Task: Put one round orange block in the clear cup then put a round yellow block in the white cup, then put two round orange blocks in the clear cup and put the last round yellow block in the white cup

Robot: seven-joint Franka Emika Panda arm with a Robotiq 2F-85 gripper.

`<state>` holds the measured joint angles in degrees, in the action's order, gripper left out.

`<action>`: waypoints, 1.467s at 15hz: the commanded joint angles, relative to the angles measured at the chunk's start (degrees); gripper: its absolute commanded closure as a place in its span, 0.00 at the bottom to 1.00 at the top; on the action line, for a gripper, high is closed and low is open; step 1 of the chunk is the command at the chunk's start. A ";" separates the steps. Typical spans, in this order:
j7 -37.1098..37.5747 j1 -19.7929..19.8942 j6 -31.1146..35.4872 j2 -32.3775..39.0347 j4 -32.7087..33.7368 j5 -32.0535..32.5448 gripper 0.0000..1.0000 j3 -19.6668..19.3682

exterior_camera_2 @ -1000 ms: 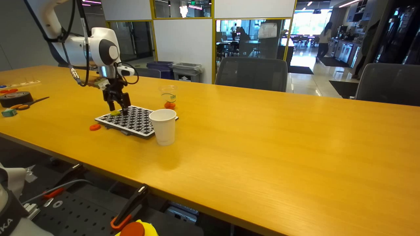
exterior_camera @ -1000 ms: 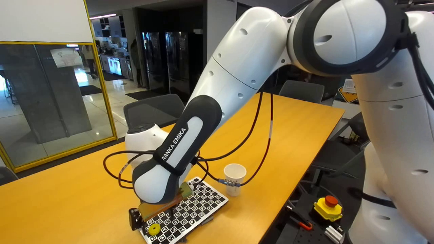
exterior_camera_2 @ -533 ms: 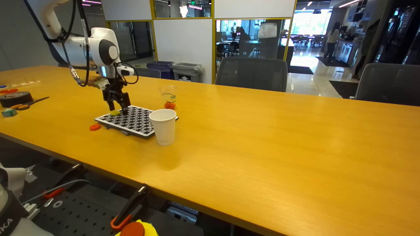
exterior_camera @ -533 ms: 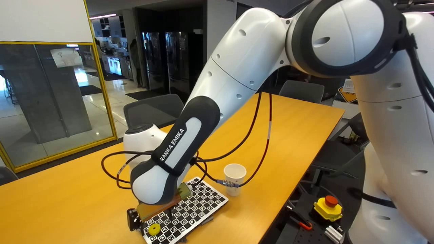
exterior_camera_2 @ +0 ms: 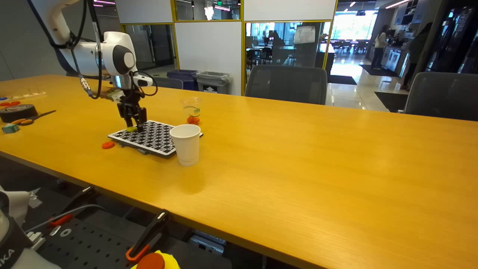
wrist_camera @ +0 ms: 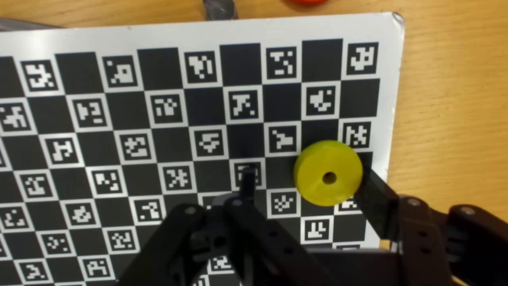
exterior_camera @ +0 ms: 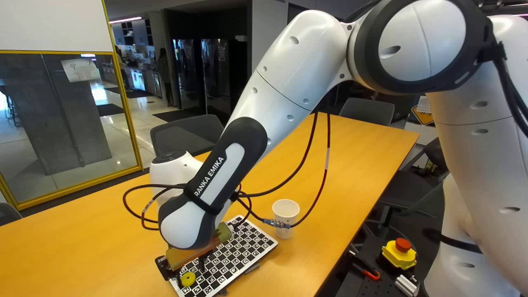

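Observation:
In the wrist view the round yellow block (wrist_camera: 328, 173) lies flat on the checkered board, between the fingers of my gripper (wrist_camera: 308, 174). The right finger (wrist_camera: 377, 198) is against or very near its edge, while a clear gap separates it from the left finger (wrist_camera: 249, 178). The jaws stand partly open. A round orange block (exterior_camera_2: 108, 145) rests on the table beside the board. Orange pieces (exterior_camera_2: 193, 120) show at the bottom of the clear cup (exterior_camera_2: 191, 104), which the arm hides in an exterior view. The white cup (exterior_camera_2: 188, 147) stands upright past the board's end; its inside bottom is out of sight.
The checkered board (exterior_camera: 243, 247) lies under the gripper. A black tape roll (exterior_camera_2: 18, 113), scissors (exterior_camera_2: 33, 117), a green block (exterior_camera_2: 10, 128) and more orange pieces (exterior_camera_2: 13, 103) sit further along the table. A cable (exterior_camera: 277, 223) hangs before the white cup in an exterior view.
The fingers have drawn closer together around the yellow block. The arm has shifted only slightly, and the cups and blocks stay where they were.

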<state>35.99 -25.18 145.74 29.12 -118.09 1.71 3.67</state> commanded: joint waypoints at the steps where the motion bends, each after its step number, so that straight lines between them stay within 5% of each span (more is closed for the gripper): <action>1: 0.73 0.08 0.68 0.05 0.64 0.00 0.64 0.29; 3: 0.66 0.36 0.51 -0.27 0.44 -0.30 0.79 0.37; 9: 3.92 2.44 2.83 -5.38 -5.00 -0.79 0.76 -1.75; 22: 5.67 15.45 10.59 -24.04 -22.94 -1.54 0.76 -5.92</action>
<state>40.25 -11.10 154.02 11.06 -135.63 0.35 -2.03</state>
